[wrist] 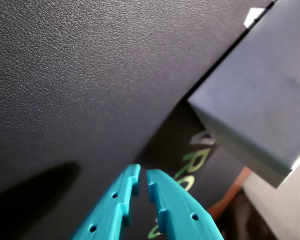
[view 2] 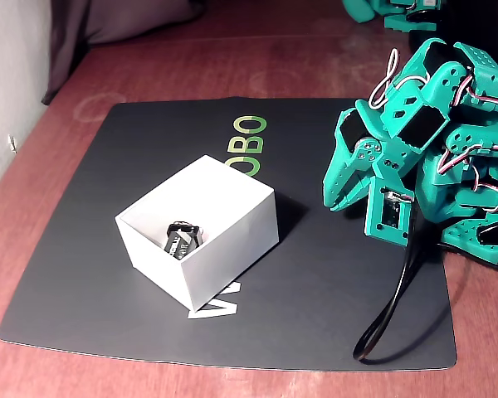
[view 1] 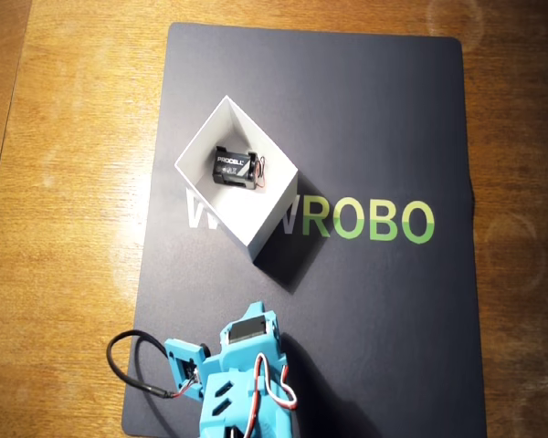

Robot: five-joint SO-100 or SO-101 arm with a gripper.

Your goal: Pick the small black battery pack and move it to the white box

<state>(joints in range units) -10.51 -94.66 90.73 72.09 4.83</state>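
The small black battery pack [view 1: 233, 167] with white PROCELL lettering lies on the floor of the white box [view 1: 256, 245], its thin red wires at the right end in the overhead view. The fixed view shows the battery pack [view 2: 181, 239] low inside the box [view 2: 232, 232]. My teal gripper [view 2: 336, 197] hangs pulled back from the box, tips pointing down over the mat. In the wrist view the gripper [wrist: 142, 175] is shut with only a thin slit between its fingers and nothing held. One corner of the box [wrist: 260, 100] shows at the right.
The box stands on a dark mat [view 1: 374, 119] with white and green ROBO lettering, laid on a wooden table [view 1: 64, 182]. A black cable [view 2: 390, 315] loops from the arm over the mat's near corner. The folded arm [view 1: 247, 383] sits at the mat's bottom edge.
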